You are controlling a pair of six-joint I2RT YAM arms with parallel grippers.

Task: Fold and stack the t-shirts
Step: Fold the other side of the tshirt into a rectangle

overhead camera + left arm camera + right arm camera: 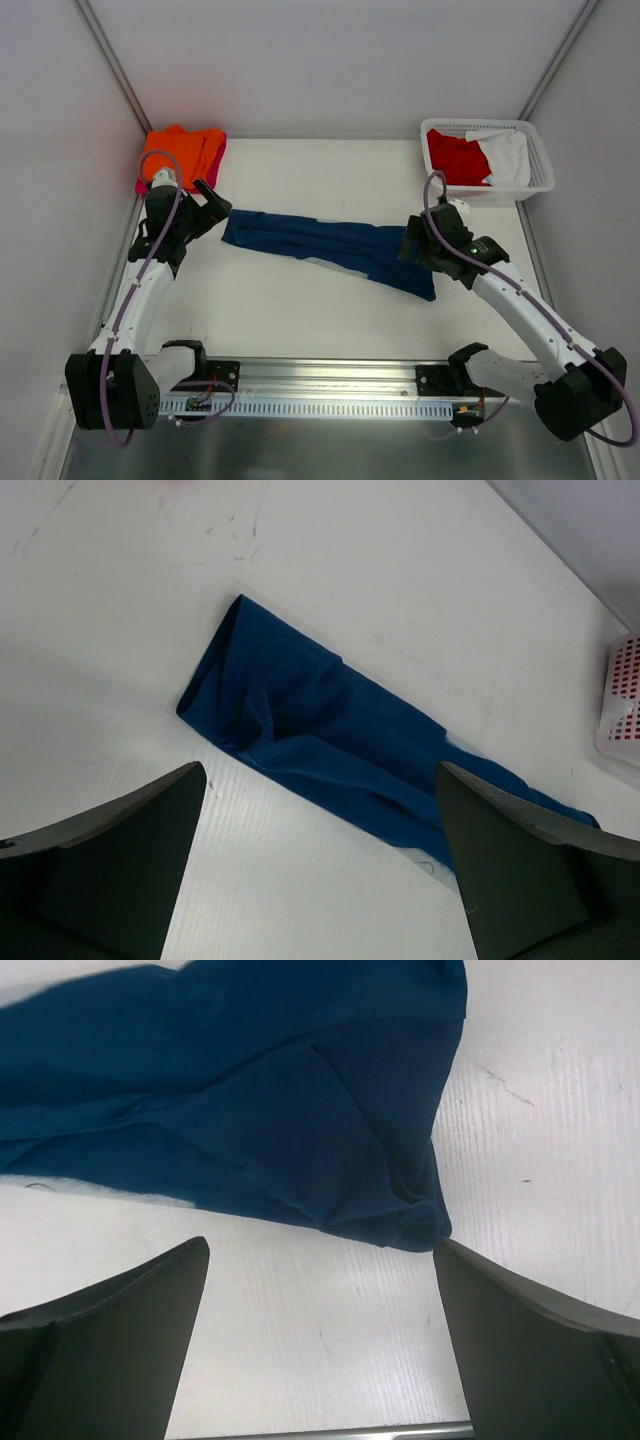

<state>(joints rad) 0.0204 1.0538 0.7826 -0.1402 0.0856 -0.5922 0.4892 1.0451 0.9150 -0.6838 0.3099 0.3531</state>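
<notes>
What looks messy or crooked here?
The blue shirt does. It lies slantwise across the table as a long, rumpled strip, not a neat fold. The red shirt and white shirt sit bunched up in the basket.

T-shirt (325, 248) lies central; stacked shirts (185, 152), perhaps two, back left; basket (540, 185) back right.
</notes>
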